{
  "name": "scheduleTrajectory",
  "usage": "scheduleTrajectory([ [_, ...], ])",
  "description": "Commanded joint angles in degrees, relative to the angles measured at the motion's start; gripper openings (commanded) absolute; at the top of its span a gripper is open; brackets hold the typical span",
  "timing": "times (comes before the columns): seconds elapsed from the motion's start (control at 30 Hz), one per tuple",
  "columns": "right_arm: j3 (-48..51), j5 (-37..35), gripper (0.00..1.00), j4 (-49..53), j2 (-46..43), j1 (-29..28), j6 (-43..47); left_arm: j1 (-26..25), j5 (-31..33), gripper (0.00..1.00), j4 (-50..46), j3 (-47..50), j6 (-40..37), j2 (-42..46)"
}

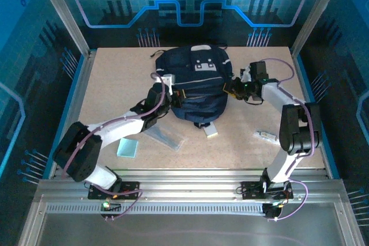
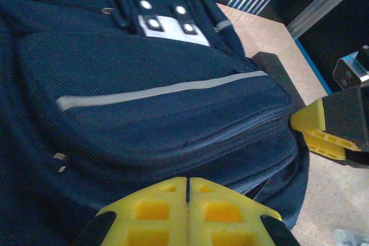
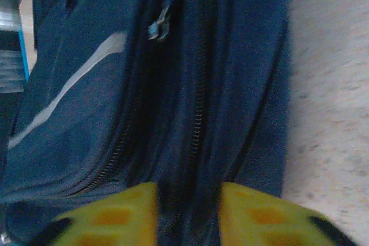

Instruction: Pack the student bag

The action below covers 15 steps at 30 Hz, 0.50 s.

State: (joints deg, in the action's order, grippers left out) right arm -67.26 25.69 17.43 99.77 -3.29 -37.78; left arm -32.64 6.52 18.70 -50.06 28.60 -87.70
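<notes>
The student bag [image 1: 196, 84], dark navy with a grey stripe and a white patch, lies in the middle of the table. My left gripper [image 1: 172, 95] is at the bag's left side. In the left wrist view its yellow fingers [image 2: 155, 205] are pressed together with nothing between them, just short of the student bag [image 2: 144, 119]. My right gripper [image 1: 232, 89] is at the bag's right side. Seen from the right wrist, that gripper [image 3: 187, 200] straddles a fold of the student bag [image 3: 190, 102] beside a zipper line. A zipper pull [image 3: 158, 27] hangs further up.
In front of the bag lie a light blue card [image 1: 128, 148], a clear flat sleeve [image 1: 164, 137], a small pale block [image 1: 210, 131] and a small clear item [image 1: 265, 136]. The right gripper's yellow finger [image 2: 320, 128] is seen from the left wrist. Glass walls ring the table.
</notes>
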Motion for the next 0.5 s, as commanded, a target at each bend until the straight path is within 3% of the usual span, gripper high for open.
scheduleTrajectory([
  [0.0,-0.04,-3.24,0.54,0.29,-4.62,1.4,-0.4,-0.04,-7.27,0.0,4.44,-6.16,0.55,-2.4],
  [0.13,4.31,-3.2,0.6,1.88,-12.92,1.49,-3.18,-0.9,-12.51,0.0,2.36,-11.22,0.84,-6.07],
  [0.3,10.11,0.91,0.62,-2.98,-19.12,-0.36,-12.07,-3.08,-15.29,0.0,1.7,-14.43,-0.23,-8.7],
  [0.47,14.82,-4.62,0.59,-13.19,-21.05,-6.01,-20.75,-4.19,-17.38,0.0,1.46,-15.74,-0.21,-10.03],
])
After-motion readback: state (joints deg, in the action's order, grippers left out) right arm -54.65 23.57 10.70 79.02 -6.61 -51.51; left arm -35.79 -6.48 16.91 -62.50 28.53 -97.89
